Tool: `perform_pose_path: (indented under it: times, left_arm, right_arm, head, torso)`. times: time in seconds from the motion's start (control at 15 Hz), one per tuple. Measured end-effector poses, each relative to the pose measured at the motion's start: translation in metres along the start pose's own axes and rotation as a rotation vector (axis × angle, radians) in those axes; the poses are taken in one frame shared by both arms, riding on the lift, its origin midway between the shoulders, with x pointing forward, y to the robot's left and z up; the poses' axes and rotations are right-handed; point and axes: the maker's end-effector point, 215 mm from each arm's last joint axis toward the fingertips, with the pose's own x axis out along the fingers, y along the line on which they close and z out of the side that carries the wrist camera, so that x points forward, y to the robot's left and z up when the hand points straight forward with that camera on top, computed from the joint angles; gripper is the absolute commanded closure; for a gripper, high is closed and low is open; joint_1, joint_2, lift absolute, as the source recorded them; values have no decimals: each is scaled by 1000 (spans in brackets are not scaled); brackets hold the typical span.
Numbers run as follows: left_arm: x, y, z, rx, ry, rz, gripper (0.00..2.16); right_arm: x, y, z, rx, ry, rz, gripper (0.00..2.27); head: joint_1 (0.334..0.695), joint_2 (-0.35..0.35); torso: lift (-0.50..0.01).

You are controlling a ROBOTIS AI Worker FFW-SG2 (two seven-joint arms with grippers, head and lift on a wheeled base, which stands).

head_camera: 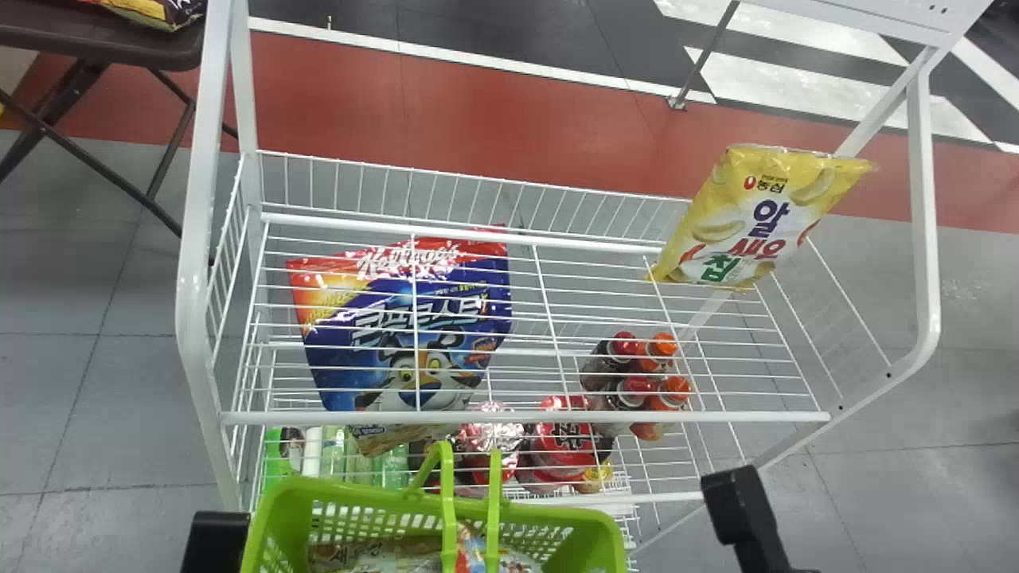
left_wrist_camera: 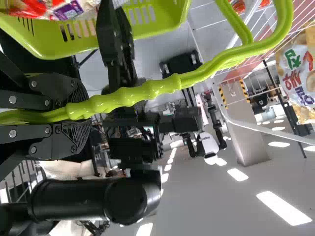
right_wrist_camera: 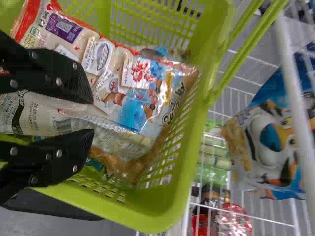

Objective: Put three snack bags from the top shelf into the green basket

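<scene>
The green basket (head_camera: 557,529) stands before the shelf's near edge, with bags in it. At the right of the top shelf leans a yellow snack bag (head_camera: 752,215). In the left wrist view my left gripper (left_wrist_camera: 78,114) is shut on the basket's handle (left_wrist_camera: 142,93). In the right wrist view my right gripper (right_wrist_camera: 93,117) is open over the basket's inside, its fingertips apart. A pale snack bag (right_wrist_camera: 125,132) lies below and between them, against a red-edged bag (right_wrist_camera: 110,73). Overlap hides parts of both bags.
A blue and red cereal bag (head_camera: 398,318) lies left below the white wire top shelf (head_camera: 605,415). Bottles (head_camera: 637,374) and red packs (head_camera: 561,446) stand lower. Black parts flank the basket at left (head_camera: 216,541) and right (head_camera: 740,509). A dark chair (head_camera: 103,40) is at far left.
</scene>
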Motion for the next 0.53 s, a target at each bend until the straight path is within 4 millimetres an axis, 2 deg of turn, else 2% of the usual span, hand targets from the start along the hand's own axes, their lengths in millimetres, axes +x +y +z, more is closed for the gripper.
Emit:
perform_pose_path:
  times: [0.13,0.27,0.4,0.53]
  left_arm:
    - [-1,1,2,0,-3,-1,2142]
    - [-5,3,6,-6,-17,-6,2142]
    - [-7,4,9,-7,-23,-9,2142]
    - [-5,4,10,-7,-20,-13,2142]
  right_arm:
    - [-8,4,27,-44,-100,8,80]
    - [-16,12,73,-133,-286,46,80]
    - [-32,18,128,-260,-529,44,80]
    - [-49,23,158,-312,-702,2,87]
  head:
    - [695,-350]
    - [695,-350]
    - [695,-350]
    - [695,-350]
  torso:
    - [-50]
    - [-50]
    - [-50]
    - [-50]
